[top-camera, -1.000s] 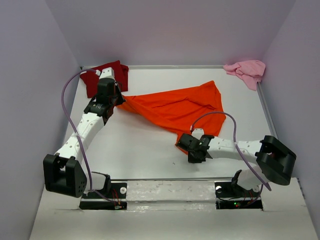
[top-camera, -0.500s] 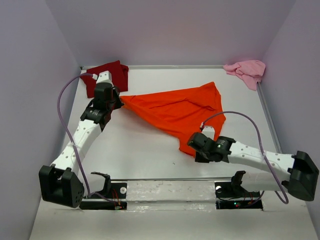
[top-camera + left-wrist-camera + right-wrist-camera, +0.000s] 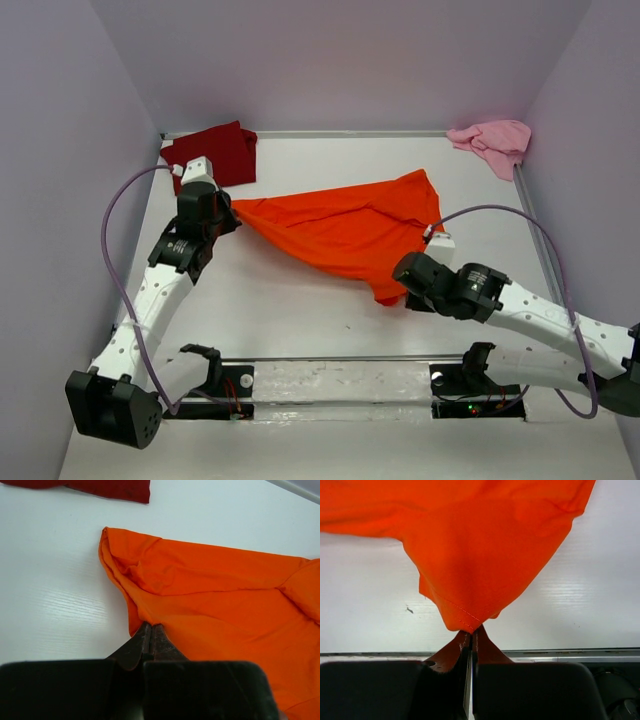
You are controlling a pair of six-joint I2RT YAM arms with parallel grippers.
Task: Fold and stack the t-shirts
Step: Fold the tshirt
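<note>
The bench [image 3: 300, 320] is plain white, and the orange shirt [image 3: 340, 225] is spread across the middle of it, pulled taut between two corners. The dark red shirt [image 3: 215, 152] lies flattish in the far left corner and the pink shirt [image 3: 493, 142] is bunched up in the far right one, both apart from the orange. The left end effector [image 3: 151, 632] is pinched tight on the edge at the shirt's left tip, and the right end effector [image 3: 471, 631] is clamped on the corner nearest the arm bases.

What I'd worry about: both grips look like they have only a thin bit of cloth (right at the fingertips), so a harder tug could pop one side loose and the shirt would slump. The left tip also has a rolled-over crease in it, so folding from here could trap that wrinkle and come out crooked. And the left grip sits near the dark red shirt — a wide swing there might drag it.

Labels or writing: nothing readable anywhere and no print on the shirts — just a tiny dark speck [image 3: 409, 610] on the bench.
</note>
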